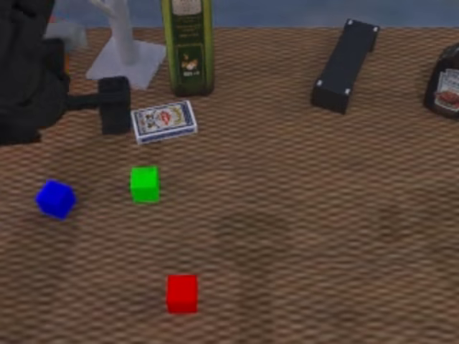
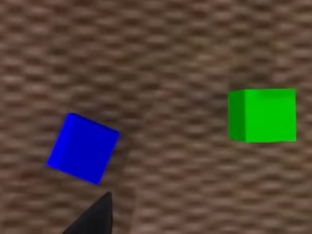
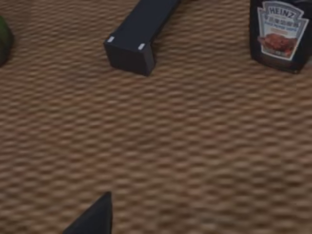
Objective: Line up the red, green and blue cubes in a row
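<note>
The blue cube [image 1: 55, 198] lies at the left of the table, turned askew, with the green cube [image 1: 144, 184] to its right. The red cube [image 1: 182, 294] sits alone nearer the front edge. My left arm appears at the top left in the top view. In the left wrist view, my left gripper [image 2: 195, 226] shows one dark fingertip [image 2: 97, 217] just short of the blue cube [image 2: 83, 148], with bare mat beside it. The green cube [image 2: 263, 115] is farther off. My right gripper [image 3: 139, 226] shows one fingertip [image 3: 95, 217] over bare mat, holding nothing.
At the back stand a green bottle [image 1: 188, 46], a white stand [image 1: 125, 54] and a playing-card box [image 1: 164, 122]. A black bar [image 1: 344, 66] and a sauce bottle [image 1: 448, 82] are at the back right.
</note>
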You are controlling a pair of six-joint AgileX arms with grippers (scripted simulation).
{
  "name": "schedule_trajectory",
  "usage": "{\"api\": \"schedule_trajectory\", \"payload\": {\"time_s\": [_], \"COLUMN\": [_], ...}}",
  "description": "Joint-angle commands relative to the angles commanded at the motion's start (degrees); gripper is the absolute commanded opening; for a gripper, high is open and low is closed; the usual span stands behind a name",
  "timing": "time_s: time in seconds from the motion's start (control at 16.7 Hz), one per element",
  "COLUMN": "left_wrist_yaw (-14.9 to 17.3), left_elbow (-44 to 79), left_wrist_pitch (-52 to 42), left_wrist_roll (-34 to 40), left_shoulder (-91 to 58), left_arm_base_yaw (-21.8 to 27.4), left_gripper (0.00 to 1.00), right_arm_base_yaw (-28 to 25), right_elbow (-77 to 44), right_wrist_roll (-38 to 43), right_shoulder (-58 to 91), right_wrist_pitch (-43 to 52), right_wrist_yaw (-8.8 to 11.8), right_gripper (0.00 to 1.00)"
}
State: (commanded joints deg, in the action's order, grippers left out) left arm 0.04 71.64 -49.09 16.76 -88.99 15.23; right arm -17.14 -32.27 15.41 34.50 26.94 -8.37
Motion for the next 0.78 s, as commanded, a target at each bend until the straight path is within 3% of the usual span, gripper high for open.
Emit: {"api": "schedule_trajectory", "payload": {"time_s": [0.42, 0.6, 0.78], "left_wrist_yaw": [0.06, 0.1, 0.11], "left_elbow": [22.18, 27.32, 28.76], "left_wrist_pitch": [-14.42, -17.45, -18.27], "left_wrist_roll": [5.25, 6.45, 6.78], "left_shoulder": [-26.71, -32.52, -34.05], "left_arm_base_yaw": [4.49, 5.46, 5.73], "left_gripper": [1.0, 1.0, 1.0], "right_arm_base_yaw": [12.91, 15.73, 16.57], "right_elbow": [26.07, 30.91, 32.27], "right_wrist_roll": [-12.39, -14.77, -15.41], "right_shoulder": [-26.24, -32.59, -34.5], "right_wrist_pitch": [-19.88, -25.28, -26.94], "right_wrist_yaw": [5.79, 7.76, 8.37], "right_gripper": [1.0, 1.0, 1.0]}}
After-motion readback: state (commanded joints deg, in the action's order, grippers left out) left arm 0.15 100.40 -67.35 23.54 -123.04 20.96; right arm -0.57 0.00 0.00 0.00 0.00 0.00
